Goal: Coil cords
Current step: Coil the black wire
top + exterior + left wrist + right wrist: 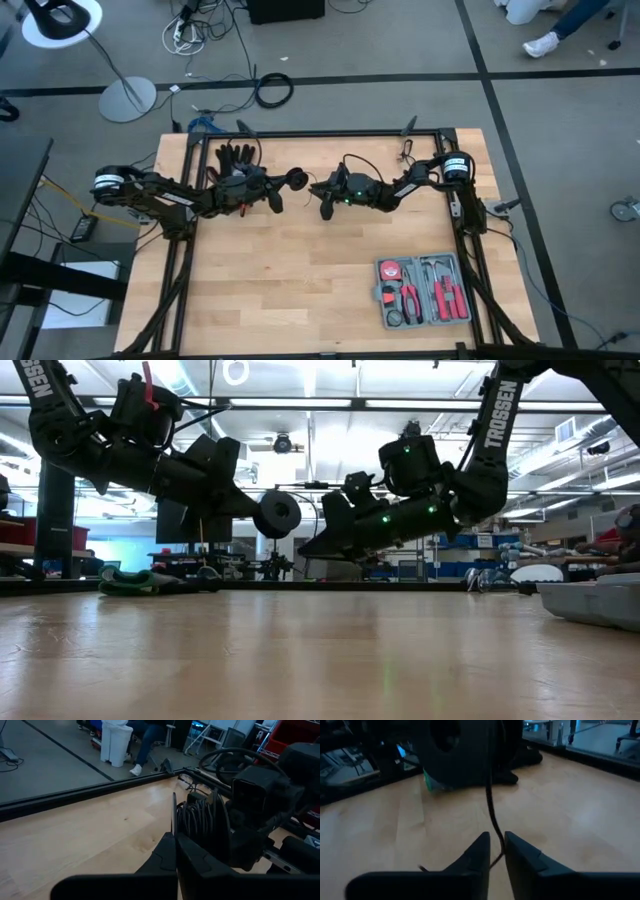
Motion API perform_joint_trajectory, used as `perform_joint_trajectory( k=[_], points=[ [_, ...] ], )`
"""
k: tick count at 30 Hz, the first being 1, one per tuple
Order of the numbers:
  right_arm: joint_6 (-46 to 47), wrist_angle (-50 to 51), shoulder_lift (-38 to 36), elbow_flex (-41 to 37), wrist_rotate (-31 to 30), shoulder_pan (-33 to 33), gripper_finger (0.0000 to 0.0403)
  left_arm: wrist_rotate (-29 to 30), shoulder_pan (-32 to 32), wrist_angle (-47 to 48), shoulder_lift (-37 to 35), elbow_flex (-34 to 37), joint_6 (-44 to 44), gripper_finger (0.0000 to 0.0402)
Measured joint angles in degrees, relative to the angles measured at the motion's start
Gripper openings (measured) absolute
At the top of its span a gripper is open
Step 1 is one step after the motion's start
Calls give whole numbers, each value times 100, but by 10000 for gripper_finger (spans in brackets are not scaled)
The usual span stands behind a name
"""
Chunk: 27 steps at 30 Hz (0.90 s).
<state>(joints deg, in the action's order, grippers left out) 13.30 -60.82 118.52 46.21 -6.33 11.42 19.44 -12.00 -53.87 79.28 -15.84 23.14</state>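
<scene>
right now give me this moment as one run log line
step: coiling | left gripper: shut on spool, raised off table | right gripper: closing on wire, facing spool | glove: table's far edge

Counts: 2 robot arms over 1 wooden table [300,290], each with 1 end effector, so 2 total: left end effector [272,192], right end effector [327,200]. 1 round black disc [295,179], held up off the table; it shows as a spool with thin wire wound on it in the left wrist view. 1 thin black cord [492,820] running down between the right fingers. 1 black glove [236,155] at the far edge. 1 open grey tool case [423,291] near the right front corner, tool count too small to tell. On the floor: 1 floor lamp [62,22], 1 black cable coil [274,90], 1 white shoe [543,44].
</scene>
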Motion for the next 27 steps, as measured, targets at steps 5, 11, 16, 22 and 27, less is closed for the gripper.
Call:
perform_joint_trajectory(
  k=[5,11,16,22,27],
  points=[
    [5,259,0,3,0,0,34,0,-1,-2,1,0,2,0],
    [88,584,0,3,370,-2,5,0,-1,-2,1,0,2,0],
    [509,917,0,3,476,5,17,-2,1,1,0,0,-19,0],
    [516,720,0,3,905,11,31,2,1,-2,1,0,-22,0],
    [508,659,0,3,914,26,49,2,-1,0,1,0,-24,0]
  ],
)
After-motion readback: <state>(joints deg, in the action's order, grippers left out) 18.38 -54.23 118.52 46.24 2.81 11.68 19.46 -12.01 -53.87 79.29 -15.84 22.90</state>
